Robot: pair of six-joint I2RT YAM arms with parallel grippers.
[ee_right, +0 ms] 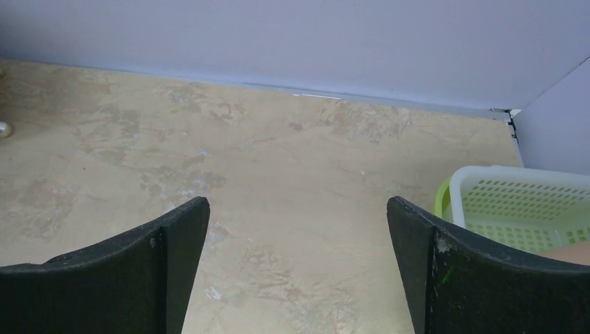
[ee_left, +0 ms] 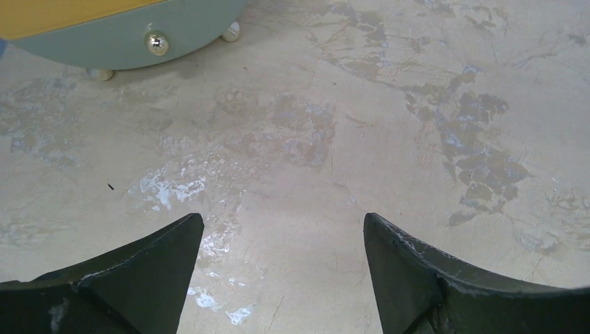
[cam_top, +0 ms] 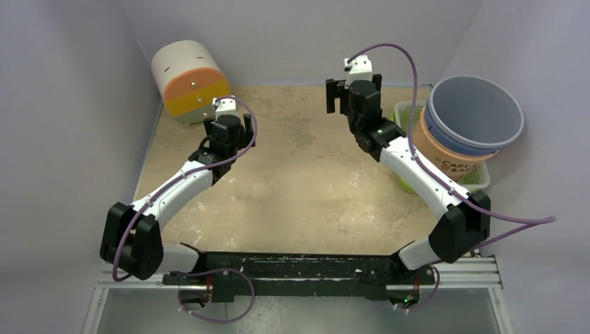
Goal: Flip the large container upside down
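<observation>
A large round container (cam_top: 189,80) with a white body and orange, yellow and teal bands stands at the back left; its teal band with a silver knob shows in the left wrist view (ee_left: 125,38). My left gripper (cam_top: 236,124) is open and empty just right of it, over bare table (ee_left: 282,217). A large blue-grey bucket (cam_top: 475,111) sits open side up inside an orange bucket (cam_top: 445,156) at the right. My right gripper (cam_top: 351,94) is open and empty left of the buckets, held above the table and facing the back wall (ee_right: 298,202).
A green and white mesh basket (cam_top: 480,179) lies under the buckets at the right edge; it also shows in the right wrist view (ee_right: 518,205). Grey walls close in the back and both sides. The tabletop (cam_top: 299,188) is mottled beige.
</observation>
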